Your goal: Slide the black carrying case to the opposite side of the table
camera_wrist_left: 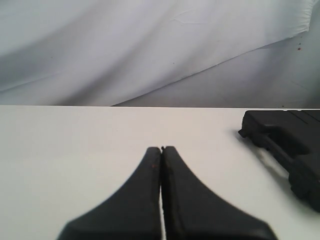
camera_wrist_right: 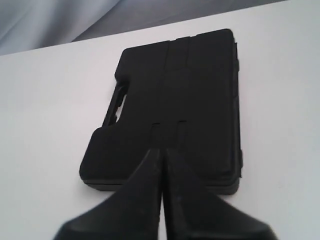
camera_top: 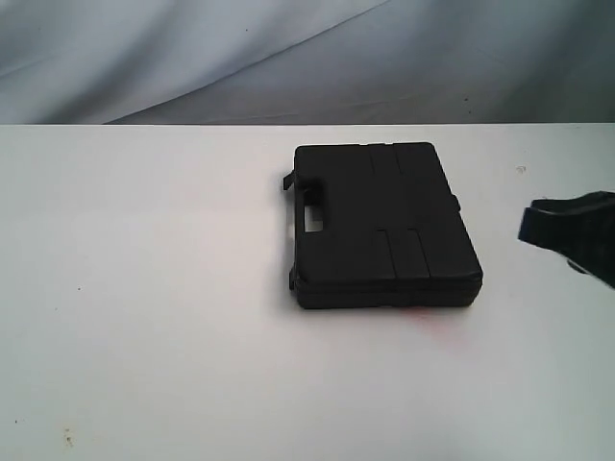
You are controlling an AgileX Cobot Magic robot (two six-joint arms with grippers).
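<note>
The flat matte black case (camera_top: 384, 226) lies on the white table (camera_top: 144, 288), right of centre, with its cut-out handle (camera_top: 309, 213) on the long edge facing left. My right gripper (camera_top: 527, 223) hangs shut at the right edge of the exterior view, a short gap from the case's hinge side, holding nothing. In the right wrist view the case (camera_wrist_right: 175, 105) fills the middle and the shut gripper (camera_wrist_right: 162, 151) points at its near edge. My left gripper (camera_wrist_left: 162, 149) is shut and empty over bare table; the case's handle edge (camera_wrist_left: 280, 145) shows off to one side. The left arm is out of the exterior view.
A faint red smear (camera_top: 432, 322) marks the table just in front of the case. A grey-white cloth backdrop (camera_top: 288, 58) hangs behind the table's far edge. Tiny dark specks (camera_top: 67, 437) dot the front left of the tabletop.
</note>
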